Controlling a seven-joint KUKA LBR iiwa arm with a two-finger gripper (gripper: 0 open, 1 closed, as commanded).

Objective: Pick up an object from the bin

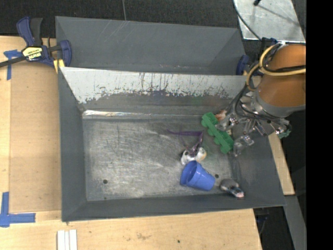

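My gripper (242,133) hangs low at the bin's right side, under the arm's orange cover. Just to its left lies a green plastic piece (217,132), long and knobbly, running diagonally on the bin floor; its right end lies against the gripper's metal parts. Whether the gripper holds it I cannot tell. Below them, a blue cup (197,177) lies on its side with its mouth to the upper left. A small white and purple thing (193,153) sits just above the cup.
A small grey and pink thing (231,187) lies near the bin's front right corner. A thin purple strand (183,133) lies left of the green piece. The bin's sloped right wall rises close behind the gripper.
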